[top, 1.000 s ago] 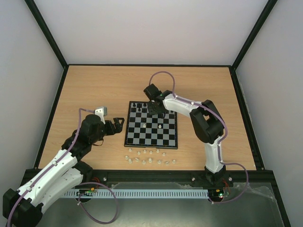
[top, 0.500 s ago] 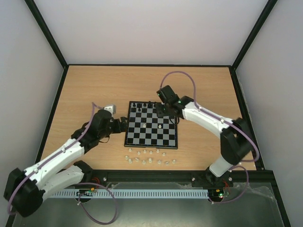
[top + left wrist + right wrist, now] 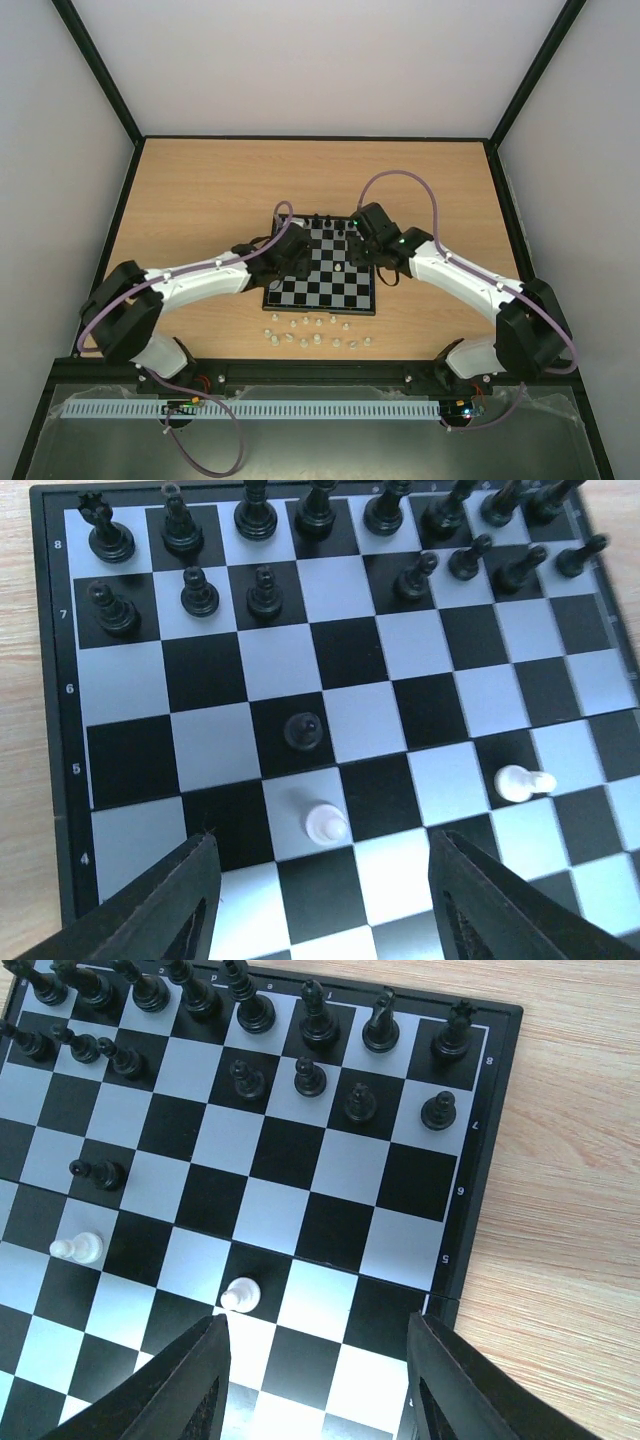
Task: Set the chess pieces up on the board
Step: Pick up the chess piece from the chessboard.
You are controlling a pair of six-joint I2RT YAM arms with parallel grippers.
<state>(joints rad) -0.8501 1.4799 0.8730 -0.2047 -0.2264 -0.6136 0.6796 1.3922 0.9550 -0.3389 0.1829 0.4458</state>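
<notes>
Mid-setup, with left tool [image 3: 322, 880] and right tool [image 3: 317, 1345] apart, empty, over the board [image 3: 320, 311]. Next: move left tool farther over the board, toward the advanced black pawn.

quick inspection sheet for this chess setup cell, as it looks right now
surface: wooden table; the board lies near its middle
job's things: two white pieces stand on mid-board squares; loose white pieces sit in rows on the table at the board's near side
clutter: nothing seen
other pieces: black chessmen along the far two rows, one black pawn advanced
grippers: left gripper open over the board's left part, holding nothing; right gripper open over its right part, holding nothing
cables: purple cables loop along both arms, clear of the pieces
surroundings: pale walls, black frame
</notes>
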